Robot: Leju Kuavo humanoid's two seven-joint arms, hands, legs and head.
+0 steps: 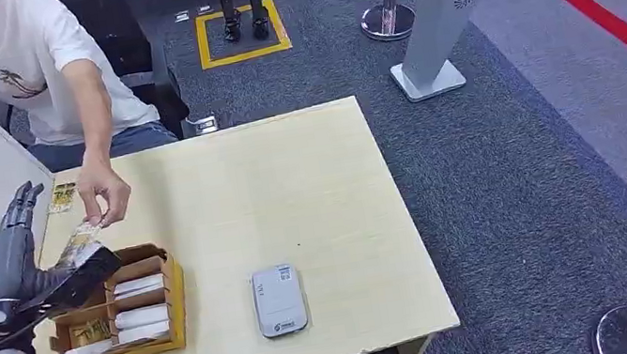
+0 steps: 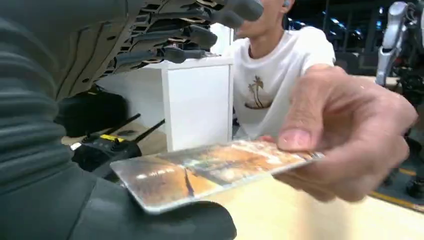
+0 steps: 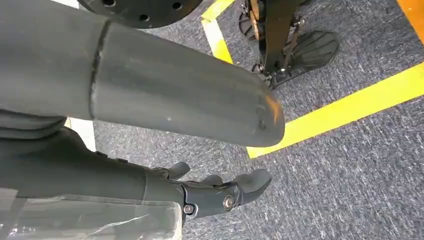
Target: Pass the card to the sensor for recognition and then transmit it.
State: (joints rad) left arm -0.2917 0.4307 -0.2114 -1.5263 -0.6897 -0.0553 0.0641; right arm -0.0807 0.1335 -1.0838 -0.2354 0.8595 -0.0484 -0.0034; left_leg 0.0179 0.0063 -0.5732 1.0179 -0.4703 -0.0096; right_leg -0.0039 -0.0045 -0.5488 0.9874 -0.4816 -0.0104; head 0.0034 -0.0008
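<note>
A pale wooden table (image 1: 293, 190) stands on speckled grey carpet (image 1: 525, 153) crossed by a red stripe, with a yellow floor square beyond and a white slanted stand on a flat base to the far right. On the table lie a small grey slab-shaped sensor (image 1: 279, 300) and, to its left, an open wooden box (image 1: 173, 304) with compartments holding white cards. The robot's left hand (image 1: 24, 261) is raised above the box, dark fingers (image 1: 20, 209) spread upward, thick thumb under the card (image 2: 210, 170), a thin glossy rectangle printed in orange and brown. A person's hand (image 2: 345, 130) pinches the card's far end, and alone holds it above the box's far edge. The right hand (image 3: 220, 192) hangs over the carpet, fingers loosely curled, holding nothing
</note>
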